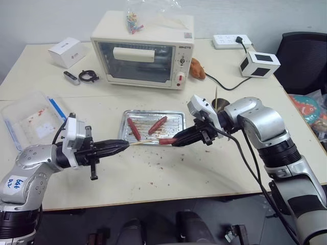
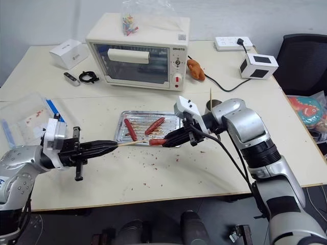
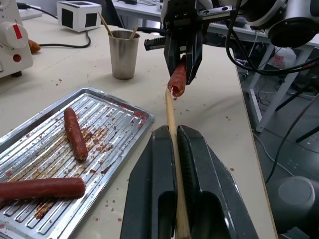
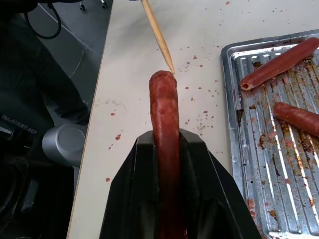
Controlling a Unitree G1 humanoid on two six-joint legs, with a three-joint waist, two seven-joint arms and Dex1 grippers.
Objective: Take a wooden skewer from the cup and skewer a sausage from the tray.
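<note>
We have the left tool [image 1: 121, 145] clamped on the wooden skewer [image 1: 144, 143] and the right tool [image 1: 176, 141] clamped on the sausage [image 1: 166, 141] above the tabletop [image 1: 204, 173] (tip just meeting its end); pushing through remains.

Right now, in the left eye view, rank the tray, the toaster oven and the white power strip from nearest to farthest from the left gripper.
1. The tray, just beyond the left gripper, toward the right.
2. The toaster oven, behind the tray at the table's back.
3. The white power strip, far back right corner.
</note>
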